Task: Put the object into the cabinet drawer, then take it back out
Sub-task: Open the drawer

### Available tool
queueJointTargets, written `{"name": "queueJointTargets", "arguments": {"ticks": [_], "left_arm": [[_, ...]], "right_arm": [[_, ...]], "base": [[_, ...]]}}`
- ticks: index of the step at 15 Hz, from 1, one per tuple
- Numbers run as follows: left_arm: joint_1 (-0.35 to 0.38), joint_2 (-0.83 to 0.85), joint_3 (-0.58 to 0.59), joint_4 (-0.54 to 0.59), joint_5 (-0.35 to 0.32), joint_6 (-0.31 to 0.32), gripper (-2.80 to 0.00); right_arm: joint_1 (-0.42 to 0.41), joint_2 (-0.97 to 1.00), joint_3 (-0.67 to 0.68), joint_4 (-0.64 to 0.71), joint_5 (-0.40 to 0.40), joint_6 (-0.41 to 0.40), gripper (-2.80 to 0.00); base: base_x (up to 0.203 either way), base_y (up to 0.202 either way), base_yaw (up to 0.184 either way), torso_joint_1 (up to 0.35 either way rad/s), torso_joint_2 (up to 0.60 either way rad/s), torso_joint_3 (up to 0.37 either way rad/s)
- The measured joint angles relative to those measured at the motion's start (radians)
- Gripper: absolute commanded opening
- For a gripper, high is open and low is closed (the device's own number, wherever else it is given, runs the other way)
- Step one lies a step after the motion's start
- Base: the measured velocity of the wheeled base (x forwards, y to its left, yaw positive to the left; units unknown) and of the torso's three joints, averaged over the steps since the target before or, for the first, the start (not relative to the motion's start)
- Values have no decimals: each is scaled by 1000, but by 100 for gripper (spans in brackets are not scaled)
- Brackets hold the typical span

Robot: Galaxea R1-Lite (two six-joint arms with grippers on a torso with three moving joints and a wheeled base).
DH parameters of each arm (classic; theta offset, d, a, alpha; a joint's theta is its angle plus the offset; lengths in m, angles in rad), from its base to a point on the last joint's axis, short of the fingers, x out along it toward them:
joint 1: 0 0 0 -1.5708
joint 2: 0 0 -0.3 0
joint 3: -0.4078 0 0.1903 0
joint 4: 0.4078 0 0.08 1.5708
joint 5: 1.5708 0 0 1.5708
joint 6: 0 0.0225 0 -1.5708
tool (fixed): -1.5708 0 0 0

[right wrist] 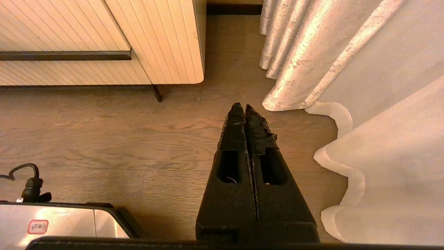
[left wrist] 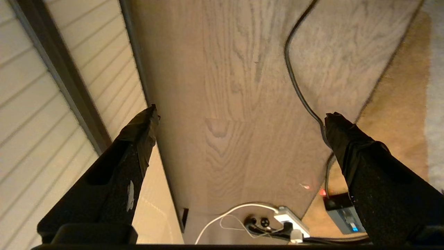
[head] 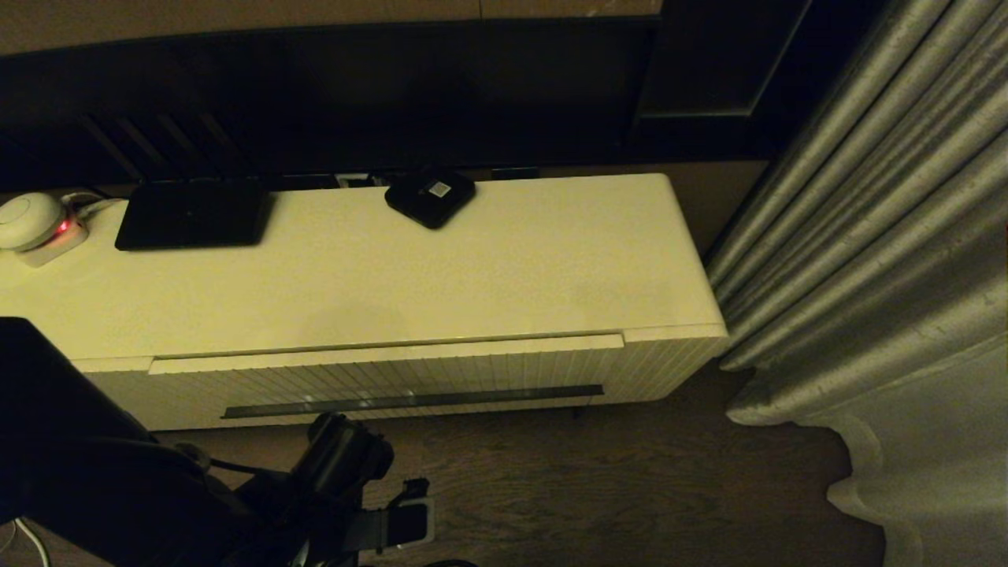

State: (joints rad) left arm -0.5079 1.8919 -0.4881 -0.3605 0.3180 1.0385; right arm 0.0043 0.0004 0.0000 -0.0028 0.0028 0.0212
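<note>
The object is out of view in every frame. The cabinet drawer (head: 378, 374) has a cream ribbed front and a long dark bar handle (head: 409, 401). It sits pushed in, and none of its inside shows. My left arm (head: 339, 465) is low in front of the drawer, below the handle. The left gripper (left wrist: 241, 114) is open and wide, with only wood floor between its fingers. The drawer front (left wrist: 31, 104) and handle (left wrist: 66, 83) pass close beside one finger. My right gripper (right wrist: 245, 106) is shut and empty, over the floor off the cabinet's right end (right wrist: 166, 38).
On the cabinet top lie a flat black device (head: 193, 214), a small black box with a white sticker (head: 430, 197) and a white round unit with a red light (head: 30, 220). A curtain (head: 882, 276) hangs on the right. A power strip (left wrist: 291, 224) and a cable (left wrist: 298, 86) lie on the floor.
</note>
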Motion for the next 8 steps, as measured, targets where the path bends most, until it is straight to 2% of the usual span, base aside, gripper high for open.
{"name": "queueJointTargets", "arguments": {"ticks": [8], "left_arm": [[0,29,-24,-21,6,16,0]], "right_arm": [[0,0,0,0,0,0,-280]], "base": [[0,0,0,0,0,0]]}}
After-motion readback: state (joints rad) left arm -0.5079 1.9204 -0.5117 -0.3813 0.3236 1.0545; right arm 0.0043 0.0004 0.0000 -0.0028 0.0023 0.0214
